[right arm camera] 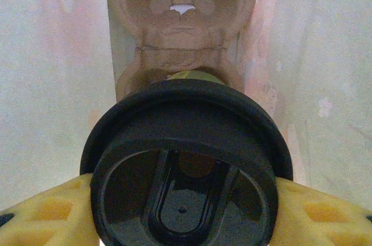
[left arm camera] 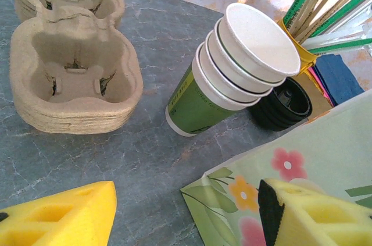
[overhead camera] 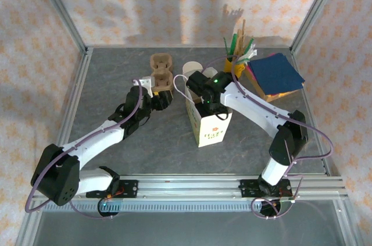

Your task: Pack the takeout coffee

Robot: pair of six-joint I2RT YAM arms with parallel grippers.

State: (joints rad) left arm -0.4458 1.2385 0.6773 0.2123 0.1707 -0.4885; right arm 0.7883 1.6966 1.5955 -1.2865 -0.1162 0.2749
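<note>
- Small paper takeout coffee cup with a black plastic lid (right arm camera: 186, 141): upright inside the white paper bag with floral print (overhead camera: 210, 129). It is viewed from above with the lid uppermost, and only a sliver of green wall shows under the lid's rim.
- Right claw (right arm camera: 186, 223): clenched on the takeout coffee cup, one yellow foam pad pressed to each side of the lid.
- Moulded brown pulp cup carrier (right arm camera: 183, 48): lies on the bag's floor, directly beneath the cup. The cup's long axis is vertical and points into the nearer pocket; the second pocket beyond is vacant. Whether the base is fully seated cannot be told.
- Judgement: the coming move turns on this alignment, a straight descent along the axis followed by release. The right arm is the one at the cup.
- Left claw (left arm camera: 186, 211): released, fingers apart and grasping nothing, over the grey table (overhead camera: 116, 77) just beside the bag's left side.
- Outlying: a stack of empty pulp carriers (left arm camera: 75, 83) and upright, nested lidless white-and-green cups (left arm camera: 232, 77), both apart from the bag.
</note>
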